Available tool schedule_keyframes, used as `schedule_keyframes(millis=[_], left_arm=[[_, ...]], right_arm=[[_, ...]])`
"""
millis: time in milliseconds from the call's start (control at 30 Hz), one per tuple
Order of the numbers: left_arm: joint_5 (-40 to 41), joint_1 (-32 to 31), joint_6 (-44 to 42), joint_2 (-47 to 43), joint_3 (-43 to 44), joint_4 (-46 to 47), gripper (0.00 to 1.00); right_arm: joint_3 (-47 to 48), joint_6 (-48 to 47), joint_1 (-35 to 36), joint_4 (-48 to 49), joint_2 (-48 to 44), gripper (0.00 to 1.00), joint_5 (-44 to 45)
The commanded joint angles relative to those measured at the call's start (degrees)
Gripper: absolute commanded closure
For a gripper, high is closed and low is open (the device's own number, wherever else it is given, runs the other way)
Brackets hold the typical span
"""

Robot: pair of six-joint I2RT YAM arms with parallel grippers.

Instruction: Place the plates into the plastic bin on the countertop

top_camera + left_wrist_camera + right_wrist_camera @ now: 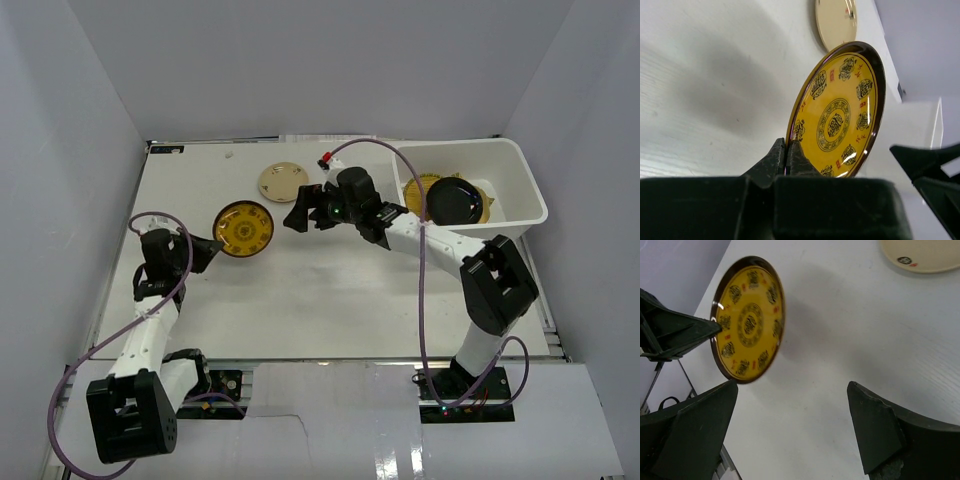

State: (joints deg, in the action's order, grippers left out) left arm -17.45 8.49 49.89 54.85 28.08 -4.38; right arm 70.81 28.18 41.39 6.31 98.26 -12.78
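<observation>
TEXT CHECK | I make out black seal-style medallions [834, 125] and tiny red marks on the yellow plate [860, 75], none readable | beige plate [930, 250]: small dark stamp [905, 261] near rim, too small to read

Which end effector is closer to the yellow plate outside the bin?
Left. The left end effector pinches the yellow plate; the right end effector hovers open, apart from it.

Right arm [405, 228] between yellow plate [244, 228] and bin [522, 172], reaching to take the plate.
</observation>
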Motion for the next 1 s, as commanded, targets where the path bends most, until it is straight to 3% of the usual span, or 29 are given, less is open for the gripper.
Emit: schedule_keyframes(millis=[0, 167, 300, 333, 367, 467, 533, 600, 633, 733, 967], left_arm=[[-9.3, -0.4, -3.2, -1.9, -1.2, -1.7, 1.00], [-13.4, -2.2, -4.4, -3.6, -0.3, -1.7, 1.00], [-14.7, -3.4, -5.1, -4.0, 1.7, -1.8, 1.00], [-15.1, -3.8, -5.1, -3.6, 2.6, -1.7, 1.00], [-15.3, -4.1, -5.2, -3.2, 3.0, -1.7, 1.00], [-15.2, -4.8, -5.3, -2.1, 4.2, -1.2, 0.99], [-15.5, -5.4, -4.9, -1.6, 5.0, -0.3, 0.81], [-15.6, -5.8, -5.0, -1.1, 5.7, 0.3, 0.61], [-15.5, -5.9, -5.0, -0.5, 6.0, 0.6, 0.44], [-14.5, -6.5, -4.6, 1.0, 7.2, 1.3, 0.26], [-8.0, -11.8, -1.8, 10.4, 9.3, 8.1, 0.21]], right_arm=[[4.3, 0.6, 1.2, 3.5, 2.4, 0.04, -4.8], [4.6, 2.8, 1.4, 5.6, 6.1, 0.13, -7.7], [5.0, 4.6, 1.4, 7.5, 7.1, 0.32, -8.9], [5.0, 4.8, 1.4, 7.5, 7.2, 0.42, -9.0], [5.2, 4.9, 1.4, 7.6, 7.2, 0.60, -9.4], [5.1, 5.0, 1.3, 7.6, 6.2, 0.83, -8.7], [4.3, 5.1, 0.5, 7.7, 4.4, 0.92, -8.1], [3.1, 5.2, -0.5, 8.0, 2.6, 0.92, -6.7], [1.1, 5.4, -2.3, 8.9, -0.1, 0.92, -6.1], [-2.0, 5.5, -8.8, 9.3, -7.0, 0.92, -4.0], [-13.7, 3.8, -32.0, 6.3, -22.7, 0.92, -1.9]])
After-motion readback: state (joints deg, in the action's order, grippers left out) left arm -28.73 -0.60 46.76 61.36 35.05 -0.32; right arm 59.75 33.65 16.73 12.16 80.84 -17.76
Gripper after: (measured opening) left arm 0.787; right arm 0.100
